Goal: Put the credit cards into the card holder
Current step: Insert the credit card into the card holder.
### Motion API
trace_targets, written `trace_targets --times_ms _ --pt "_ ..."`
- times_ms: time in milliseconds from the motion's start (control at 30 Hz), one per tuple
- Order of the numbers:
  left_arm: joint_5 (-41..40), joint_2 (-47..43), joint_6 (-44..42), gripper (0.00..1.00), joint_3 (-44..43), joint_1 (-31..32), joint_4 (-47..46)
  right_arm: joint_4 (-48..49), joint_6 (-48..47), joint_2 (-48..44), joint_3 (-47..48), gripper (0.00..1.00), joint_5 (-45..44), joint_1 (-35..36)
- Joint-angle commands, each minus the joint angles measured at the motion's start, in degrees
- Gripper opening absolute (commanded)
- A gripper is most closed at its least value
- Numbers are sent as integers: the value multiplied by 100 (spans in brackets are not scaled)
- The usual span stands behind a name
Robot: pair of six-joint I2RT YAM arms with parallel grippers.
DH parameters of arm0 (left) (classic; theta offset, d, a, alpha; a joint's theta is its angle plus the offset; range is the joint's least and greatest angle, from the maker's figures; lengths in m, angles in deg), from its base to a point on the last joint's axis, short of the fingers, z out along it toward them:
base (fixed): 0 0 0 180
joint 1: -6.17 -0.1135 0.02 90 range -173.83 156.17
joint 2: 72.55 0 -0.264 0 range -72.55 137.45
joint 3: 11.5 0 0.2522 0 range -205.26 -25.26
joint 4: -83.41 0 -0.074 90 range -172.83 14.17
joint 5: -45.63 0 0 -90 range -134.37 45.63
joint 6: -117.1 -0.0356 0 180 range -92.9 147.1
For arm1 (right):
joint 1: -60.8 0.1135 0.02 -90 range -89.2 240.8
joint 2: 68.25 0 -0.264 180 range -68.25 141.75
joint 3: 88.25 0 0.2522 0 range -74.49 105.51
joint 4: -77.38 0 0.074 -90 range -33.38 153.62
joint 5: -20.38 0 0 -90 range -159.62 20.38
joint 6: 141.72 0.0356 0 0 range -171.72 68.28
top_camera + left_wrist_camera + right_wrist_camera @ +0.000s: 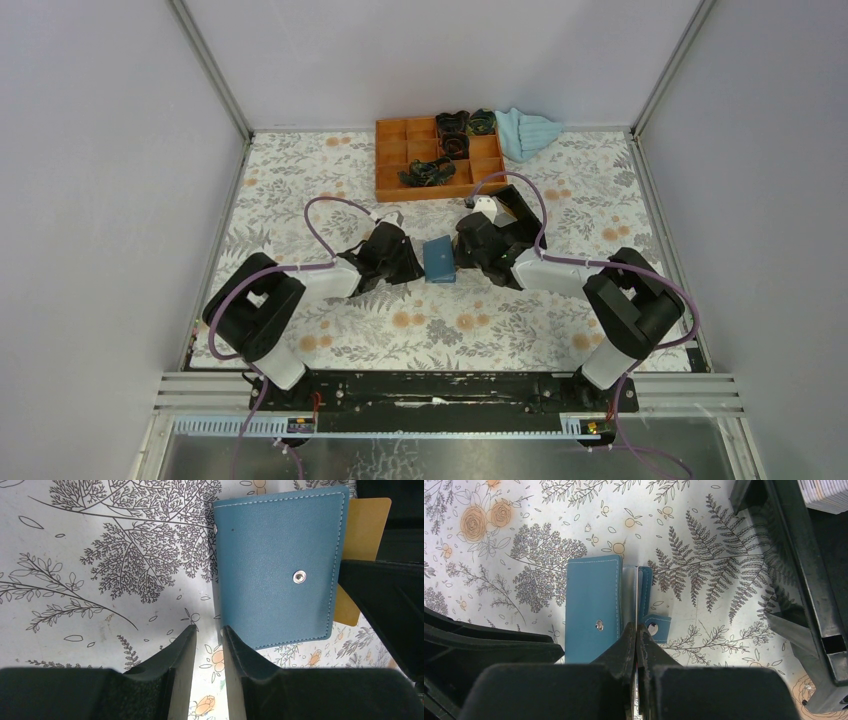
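Observation:
The teal-blue card holder (438, 260) is held tilted over the floral tablecloth between my two grippers. In the left wrist view it (280, 565) is seen face-on, snap stud up, and a tan-orange credit card (367, 530) sticks out past its right edge. In the right wrist view the holder (591, 605) gapes slightly, with the card's thin pale edge (634, 587) between its flaps. My right gripper (637, 626) is shut on that card's near edge. My left gripper (209, 628) is open and empty, one finger (240, 650) over the holder's near corner.
An orange compartment tray (392, 160) with dark items stands at the back, a light blue cloth (525, 132) at its right. A black box (518, 205) sits close behind the right gripper. Metal frame rails border the cloth on both sides.

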Motion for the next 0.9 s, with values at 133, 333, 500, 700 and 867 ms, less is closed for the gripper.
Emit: trace_targets --times_ms 133,333,500,700,867 --pt "-32 126 -27 33 -92 72 -244 156 97 -131 14 0 72 -40" --pt "-28 144 -20 33 -84 79 -240 96 55 -219 45 0 48 -36" --pt "-26 140 -28 33 -98 86 -242 58 27 -232 77 0 30 -33" --pt "-27 146 -28 33 -109 88 -233 20 -10 -250 116 0 -10 -33" --pt "-29 153 -28 33 -112 88 -233 -23 -43 -269 158 0 -23 -33"
